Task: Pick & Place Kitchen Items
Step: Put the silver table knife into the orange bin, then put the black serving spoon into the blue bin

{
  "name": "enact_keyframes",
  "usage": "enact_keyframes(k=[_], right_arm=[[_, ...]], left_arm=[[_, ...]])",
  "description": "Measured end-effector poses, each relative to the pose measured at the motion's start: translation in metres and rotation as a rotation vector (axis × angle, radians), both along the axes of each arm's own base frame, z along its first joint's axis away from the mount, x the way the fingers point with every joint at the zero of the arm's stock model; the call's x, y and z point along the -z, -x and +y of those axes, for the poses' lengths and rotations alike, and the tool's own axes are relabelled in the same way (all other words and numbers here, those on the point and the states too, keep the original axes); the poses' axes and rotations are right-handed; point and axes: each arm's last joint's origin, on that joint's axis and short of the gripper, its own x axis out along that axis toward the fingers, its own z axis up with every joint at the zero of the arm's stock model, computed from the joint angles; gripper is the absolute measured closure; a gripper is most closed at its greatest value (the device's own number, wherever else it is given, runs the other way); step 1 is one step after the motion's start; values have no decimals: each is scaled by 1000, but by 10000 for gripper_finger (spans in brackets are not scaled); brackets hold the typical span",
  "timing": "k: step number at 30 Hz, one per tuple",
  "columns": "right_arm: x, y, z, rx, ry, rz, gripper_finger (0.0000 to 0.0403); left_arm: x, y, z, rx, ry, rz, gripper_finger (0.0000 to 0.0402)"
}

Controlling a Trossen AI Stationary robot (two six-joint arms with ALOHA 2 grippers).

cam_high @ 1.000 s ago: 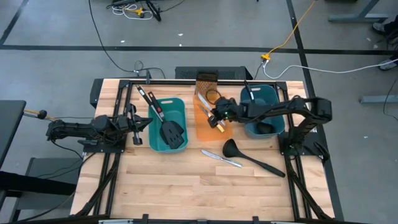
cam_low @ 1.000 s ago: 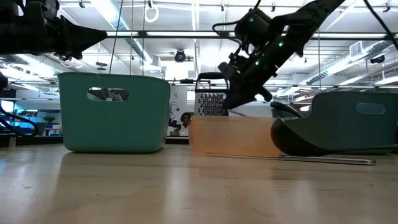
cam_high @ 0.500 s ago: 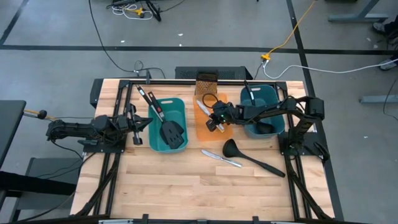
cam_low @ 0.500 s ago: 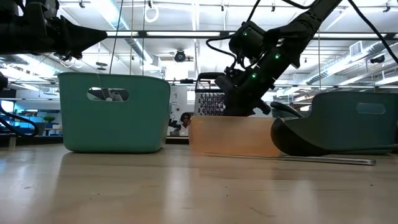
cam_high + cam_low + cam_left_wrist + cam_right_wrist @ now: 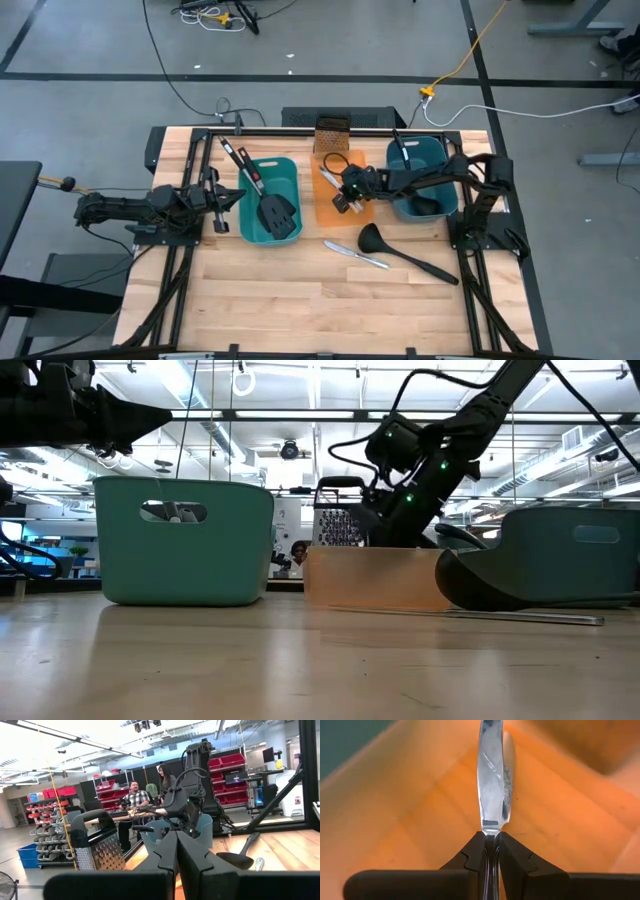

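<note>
Currently: right gripper (image 5: 490, 851) — fingers part open around a silver knife (image 5: 492, 775), blade nearly level over the orange tray (image 5: 330, 212). Right arm reaches low from the teal tub (image 5: 440, 150) beside the tray, wrist dipped over the tray. Left gripper (image 5: 176, 851) — fingers pressed together, holding nothing, hovering well away from the tray, beyond the other tub (image 5: 262, 232).

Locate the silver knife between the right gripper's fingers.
The knife is between the right gripper's fingers, blade nearly level over the orange tray at mid-table in the high view, between the two teal tubs.
</note>
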Motion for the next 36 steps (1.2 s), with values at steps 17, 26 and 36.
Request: enact_keyframes(k=[17,26,36], right_arm=[[15,-3,-3,-16,-18,22,349],[15,-2,-4,-21,-26,26,318],[-9,-6,-5,-88,59,-18,296]], left_arm=[[0,0,0,0,0,0,387],[0,0,0,0,4,-1,387],[0,0,0,0,4,0,387]])
